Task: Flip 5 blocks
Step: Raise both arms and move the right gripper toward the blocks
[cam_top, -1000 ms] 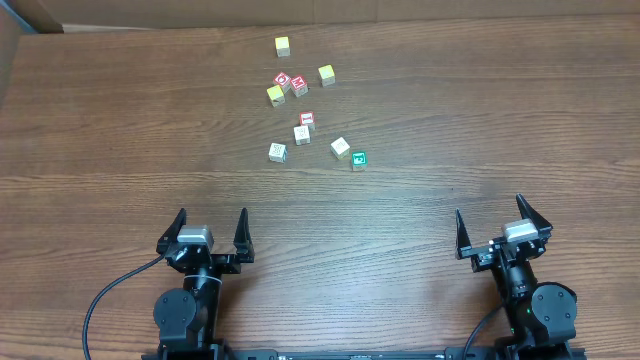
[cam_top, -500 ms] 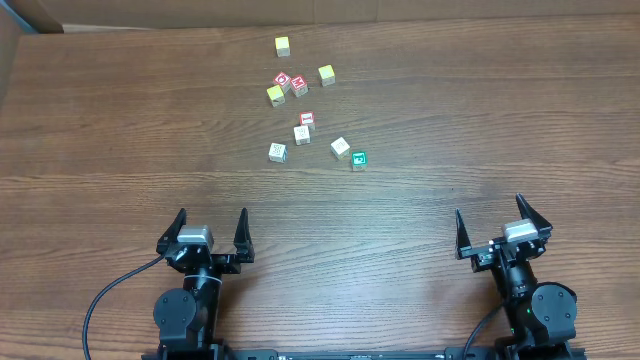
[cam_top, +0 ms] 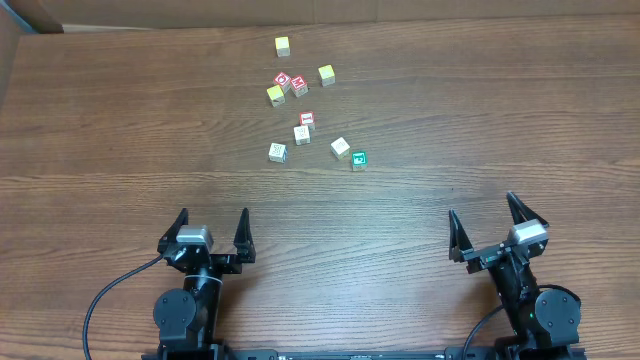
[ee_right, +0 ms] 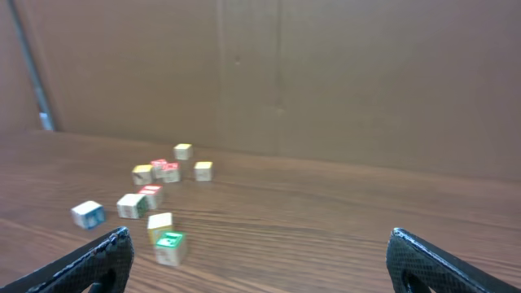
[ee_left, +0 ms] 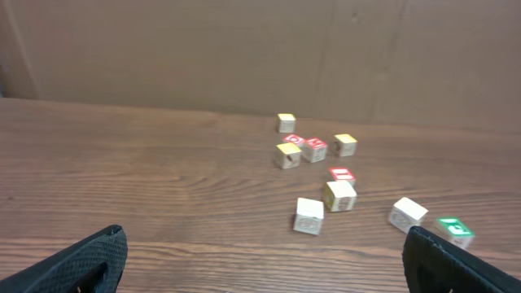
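Brown wood-grain table (cam_top: 100,120) bears the blocks (cam_top: 302,133); all three views show a wall (ee_right: 326,73), perhaps cardboard; left gripper (cam_top: 212,216) and right gripper (cam_top: 482,208) gape empty

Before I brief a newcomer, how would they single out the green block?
On the wooden table, find the cluster of small cubes at the far middle. The green block sits at its near right corner, beside a pale cube. It alone shows green.
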